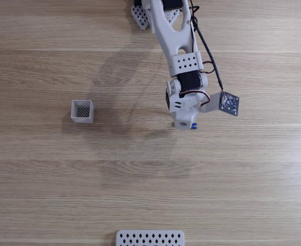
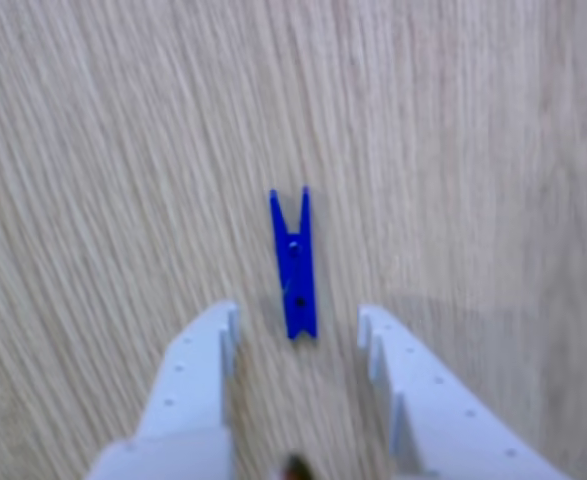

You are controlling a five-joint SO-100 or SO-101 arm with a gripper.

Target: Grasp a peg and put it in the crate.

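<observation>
Gripper (image 2: 298, 335) jaws spread wide, straddling the peg's (image 2: 294, 262) near end on the desk (image 2: 93, 150). Drop straight, centre on it, then close before heading to the crate (image 1: 82, 111).

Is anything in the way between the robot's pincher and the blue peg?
Nothing visible. The tool is open, and the peg lies flat on the bare wooden table, its near end already between the two fingers.

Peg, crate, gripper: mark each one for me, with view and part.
peg (image 2: 294, 268): other view, middle of the blue body.
crate (image 1: 73, 111): fixed view, left wall of the white box.
gripper (image 2: 295, 325): other view, midway between the open fingertips, over the peg's lower end.
</observation>
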